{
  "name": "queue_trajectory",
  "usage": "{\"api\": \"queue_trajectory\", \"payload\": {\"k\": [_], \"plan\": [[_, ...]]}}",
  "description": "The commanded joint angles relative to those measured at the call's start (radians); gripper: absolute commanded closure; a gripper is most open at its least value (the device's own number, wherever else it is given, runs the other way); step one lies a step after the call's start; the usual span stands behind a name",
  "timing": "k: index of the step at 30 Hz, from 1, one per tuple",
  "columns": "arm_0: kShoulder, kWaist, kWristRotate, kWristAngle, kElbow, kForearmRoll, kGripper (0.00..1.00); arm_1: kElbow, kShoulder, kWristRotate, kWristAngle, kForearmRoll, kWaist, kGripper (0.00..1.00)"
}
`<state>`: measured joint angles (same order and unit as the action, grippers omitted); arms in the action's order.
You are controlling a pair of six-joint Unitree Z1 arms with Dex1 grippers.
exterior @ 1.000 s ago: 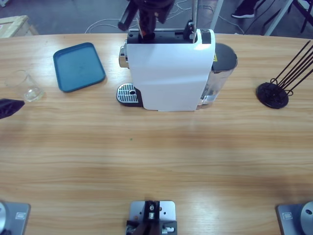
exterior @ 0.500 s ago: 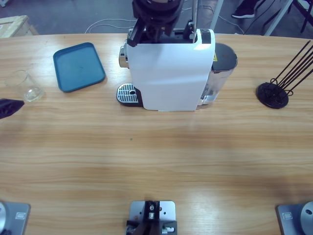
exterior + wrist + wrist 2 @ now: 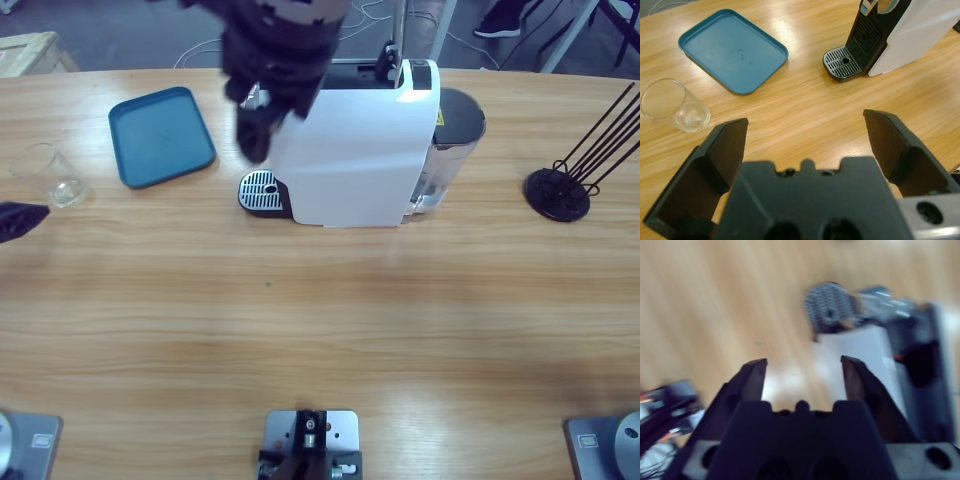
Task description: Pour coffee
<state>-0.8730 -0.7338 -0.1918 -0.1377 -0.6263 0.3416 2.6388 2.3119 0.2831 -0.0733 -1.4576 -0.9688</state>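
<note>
The glass (image 3: 674, 104) sits lower left in the left wrist view, and at the far left edge of the high view, on the wooden table (image 3: 320, 320). It's small, clear and upright. No brown coffee shows in it; can't tell if there's any thin layer at the bottom. Just right of it lies a blue tray (image 3: 161, 135), w/ nothing on it. The white coffee machine (image 3: 350, 150) stands at top middle of the high view, its round grey drip grate (image 3: 260, 190) sticking out at its left side. Nothing stands on the grate. The left gripper (image 3: 805, 130) has its jaws spread wide w/ nothing between them, just bare table. In the high view only a dark tip of it shows at the left edge, below the glass. The right gripper (image 3: 802, 372) also has its jaws apart and holds nothing. Its wrist view is very smeared: grate and machine are only rough shapes there. In the high view the right arm (image 3: 275, 60) is a dark blur at top, covering the machine's upper left corner. A black wire stand (image 3: 565, 185) sits at the right, its rods cut off by the frame edge.
</note>
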Motion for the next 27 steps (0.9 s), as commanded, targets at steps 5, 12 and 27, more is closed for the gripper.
{"api": "queue_trajectory", "payload": {"k": [5, 12, 27], "plan": [[0.01, -0.006, 0.003, 0.003, 0.031, -0.009, 0.009, 0.426, -0.452, -0.07, -0.103, -0.127, -0.009, 0.164], [0.003, -0.006, 0.003, 0.003, 0.03, -0.009, 0.009, 0.145, -0.571, -0.133, 0.084, -0.143, 0.04, 1.0], [0.003, -0.006, 0.003, 0.003, 0.03, -0.009, 0.013, -1.308, -0.943, -0.372, 0.353, 1.054, 0.133, 1.0]]}}
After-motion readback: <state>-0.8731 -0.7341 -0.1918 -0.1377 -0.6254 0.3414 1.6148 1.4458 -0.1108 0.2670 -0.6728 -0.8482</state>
